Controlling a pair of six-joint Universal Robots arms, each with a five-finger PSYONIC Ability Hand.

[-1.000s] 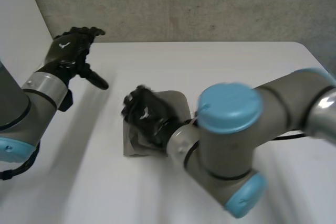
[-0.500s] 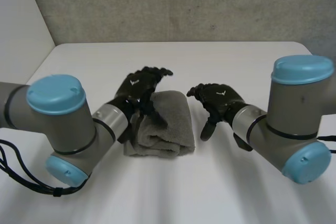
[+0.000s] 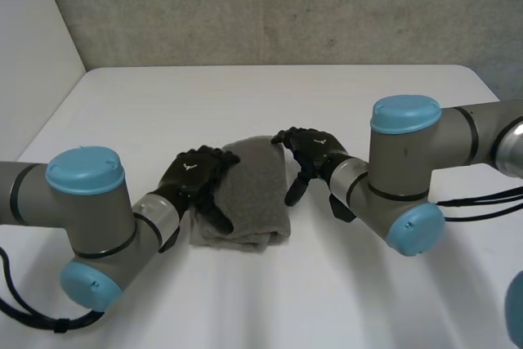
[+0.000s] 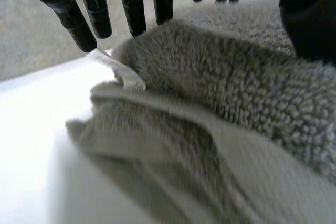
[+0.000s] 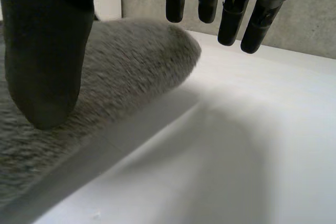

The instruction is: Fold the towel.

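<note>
head view: folded grey towel (image 3: 249, 194) lies mid-frame on the white table (image 3: 245, 104). left hand (image 3: 194, 181) is at its left edge and right hand (image 3: 315, 153) at its right edge, both with fingers loose and the left thumb over the pile, the right thumb just beside it. left wrist view: a white tag (image 4: 118, 72), unreadable.

The head camera is looking down on the towel (image 3: 249, 194) from behind, between the arms, at some distance. The wrist cameras are peering along the left hand (image 3: 194, 179) and right hand (image 3: 315, 153), hard against the towel's opposite sides. All three are sharing the towel.
</note>
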